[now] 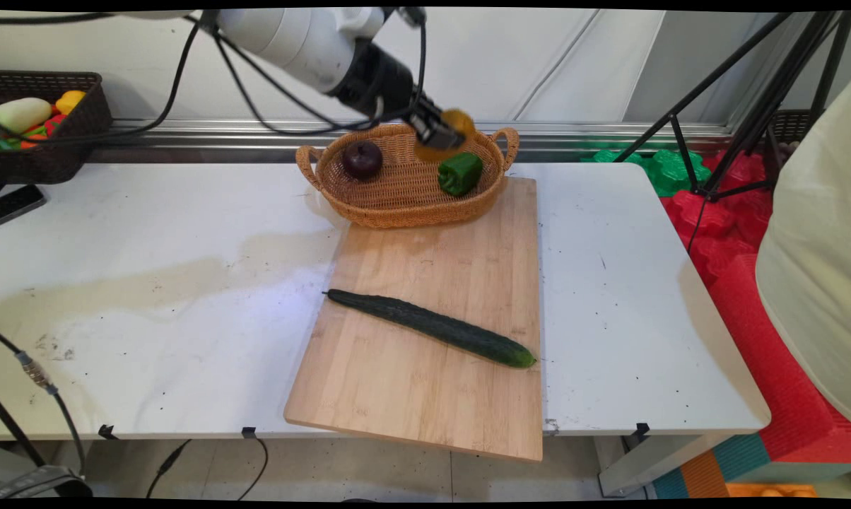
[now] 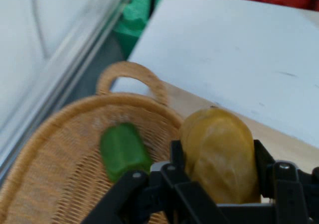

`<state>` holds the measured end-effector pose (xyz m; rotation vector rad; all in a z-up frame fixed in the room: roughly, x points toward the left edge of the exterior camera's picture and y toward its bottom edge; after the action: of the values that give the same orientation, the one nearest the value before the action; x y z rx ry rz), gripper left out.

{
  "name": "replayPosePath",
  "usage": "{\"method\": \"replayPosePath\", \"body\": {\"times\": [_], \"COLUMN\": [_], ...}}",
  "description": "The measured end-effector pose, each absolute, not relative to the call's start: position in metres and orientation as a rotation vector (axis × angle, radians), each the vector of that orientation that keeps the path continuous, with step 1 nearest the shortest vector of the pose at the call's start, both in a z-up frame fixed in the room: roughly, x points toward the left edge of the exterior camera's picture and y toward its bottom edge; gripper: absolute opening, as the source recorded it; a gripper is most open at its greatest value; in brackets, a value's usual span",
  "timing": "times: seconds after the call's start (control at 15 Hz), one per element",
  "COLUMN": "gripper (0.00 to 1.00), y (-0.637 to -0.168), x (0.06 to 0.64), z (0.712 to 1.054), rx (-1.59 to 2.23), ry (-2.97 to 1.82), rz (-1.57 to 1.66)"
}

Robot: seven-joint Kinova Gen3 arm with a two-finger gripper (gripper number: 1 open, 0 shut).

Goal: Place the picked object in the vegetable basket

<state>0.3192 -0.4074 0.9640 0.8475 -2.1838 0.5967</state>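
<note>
Above the wicker basket [image 1: 404,187], your claw [image 1: 445,133] grips a yellow fruit [image 2: 218,152].
Green pepper [image 1: 460,173] and dark plum [image 1: 362,159] lie below; released carelessly, it could strike them or bounce onto the counter [image 1: 150,283].

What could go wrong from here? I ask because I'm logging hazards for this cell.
The end effector grips a yellowish fruit above the wicker basket; dropped, the rounded fruit might bounce off the green pepper or the dark red fruit. The basket rests partly on the cutting board, so a bump may tip it.
</note>
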Motion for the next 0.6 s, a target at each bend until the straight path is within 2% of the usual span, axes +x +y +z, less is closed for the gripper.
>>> {"method": "replayPosePath", "body": {"times": [0.4, 0.6], "gripper": [0.00, 0.00], "y": [-0.465, -0.494], "x": [0.339, 0.350], "z": [0.950, 0.927], "rx": [1.013, 1.085], "ry": [-2.135, -2.161], "rz": [0.694, 0.715]}}
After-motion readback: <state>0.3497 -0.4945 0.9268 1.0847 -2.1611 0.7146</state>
